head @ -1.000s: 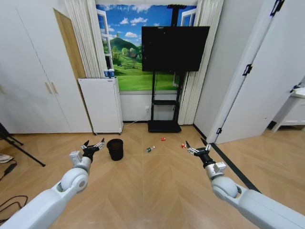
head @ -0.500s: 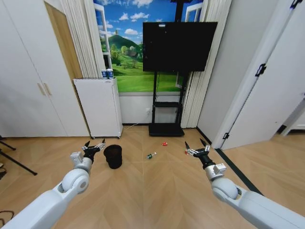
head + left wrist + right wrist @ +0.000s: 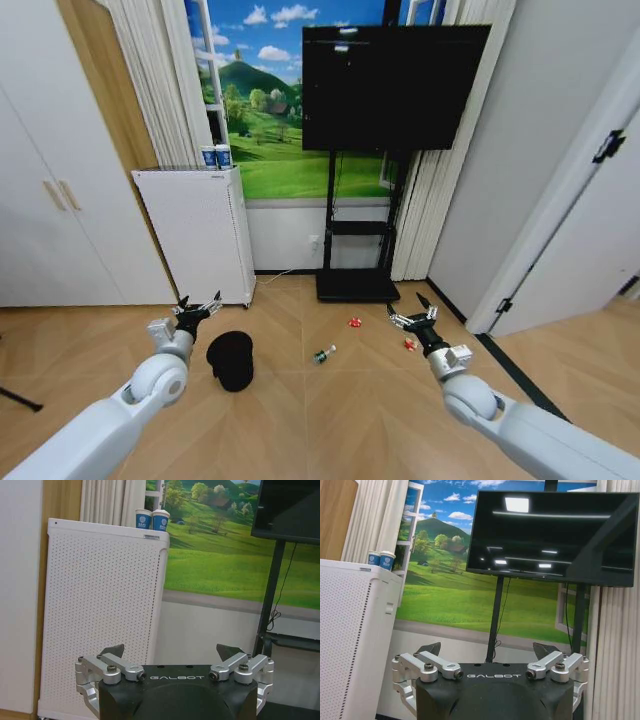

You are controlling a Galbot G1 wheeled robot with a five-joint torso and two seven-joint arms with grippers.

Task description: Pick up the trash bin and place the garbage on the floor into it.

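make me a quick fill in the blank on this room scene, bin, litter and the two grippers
1. The trash bin stands on the floor just beside the ____ gripper.
2. On top of the white cabinet stand ____ blue paper cups.
3. The green-label bottle lies between the trash bin and the ____ gripper.
4. Both grippers have their fingers ____.

Missing words: left; two; right; open
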